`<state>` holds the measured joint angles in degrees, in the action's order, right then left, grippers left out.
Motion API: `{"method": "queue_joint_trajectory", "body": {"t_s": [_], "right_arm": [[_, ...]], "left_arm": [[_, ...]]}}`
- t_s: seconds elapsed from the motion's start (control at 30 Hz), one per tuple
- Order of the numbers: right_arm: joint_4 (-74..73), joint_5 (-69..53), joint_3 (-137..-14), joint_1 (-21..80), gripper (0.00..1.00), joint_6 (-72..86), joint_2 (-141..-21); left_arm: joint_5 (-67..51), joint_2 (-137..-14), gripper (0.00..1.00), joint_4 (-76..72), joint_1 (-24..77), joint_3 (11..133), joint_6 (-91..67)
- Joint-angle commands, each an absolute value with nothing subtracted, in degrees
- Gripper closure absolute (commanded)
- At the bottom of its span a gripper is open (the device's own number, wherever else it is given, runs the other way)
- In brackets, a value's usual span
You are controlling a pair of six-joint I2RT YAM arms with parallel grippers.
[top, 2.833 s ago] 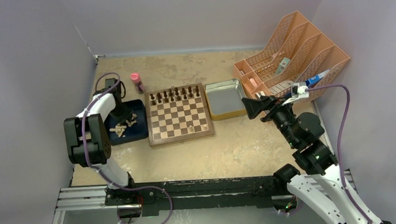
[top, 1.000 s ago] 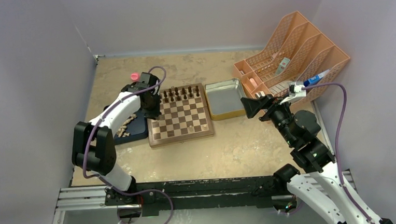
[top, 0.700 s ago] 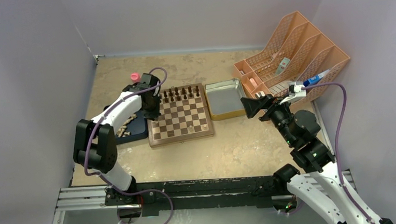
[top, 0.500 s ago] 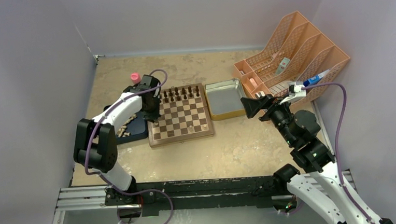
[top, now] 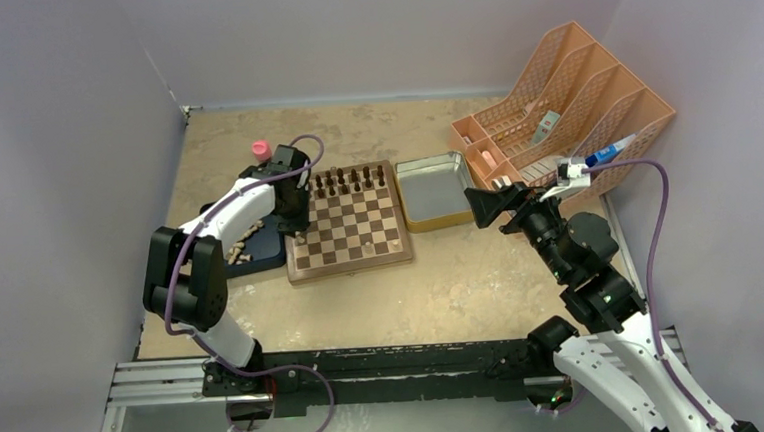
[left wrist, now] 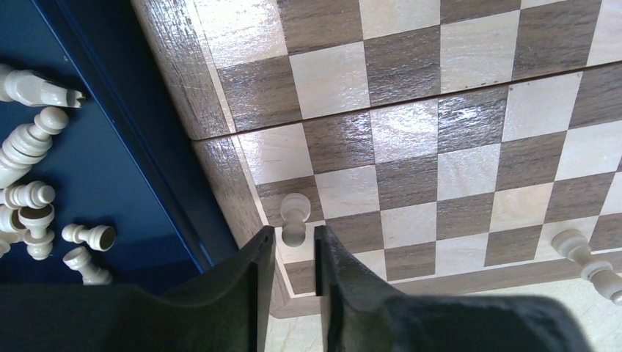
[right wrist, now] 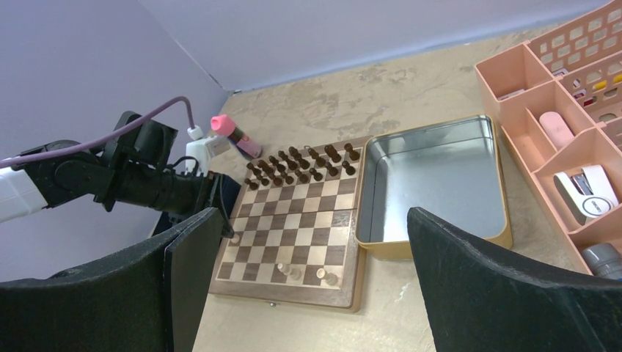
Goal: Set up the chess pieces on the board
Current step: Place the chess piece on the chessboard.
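L gripper (left wrist: 294, 242) slack round a pale pawn (left wrist: 293, 218), upright on the board (left wrist: 411, 147), 7 o'clock corner, 3rd row; slim gaps both sides. Pull straight up, no sideways drift, else it tips. R gripper (right wrist: 314, 220) gaping wide, idle.

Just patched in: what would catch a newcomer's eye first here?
The left hand straddles one upright pale pawn by the board's near-left corner. Dark pieces stand in two rows along the far edge, while pale pieces lie jumbled in the blue tray beside the board.
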<state>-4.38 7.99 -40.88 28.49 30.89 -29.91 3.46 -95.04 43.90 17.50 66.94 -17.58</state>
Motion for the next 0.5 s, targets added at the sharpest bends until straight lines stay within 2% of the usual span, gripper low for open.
{"method": "queue_joint_trajectory", "body": {"t_s": [0.0, 0.13, 0.47], "right_arm": [[-2.91, 8.79, -42.48, 28.65, 0.02, 31.33, -29.36], [-2.58, 8.50, -41.91, 28.70, 0.02, 31.45, -29.07], [-1.77, 7.96, -41.11, 28.66, 0.02, 31.77, -28.95]], "left_arm": [[4.21, -94.44, 0.71, 42.44, 17.40, 66.73, -17.15], [3.35, -93.32, 0.68, 42.08, 17.40, 66.83, -17.72], [5.66, -87.77, 0.69, 40.91, 17.36, 68.46, -20.25]]}}
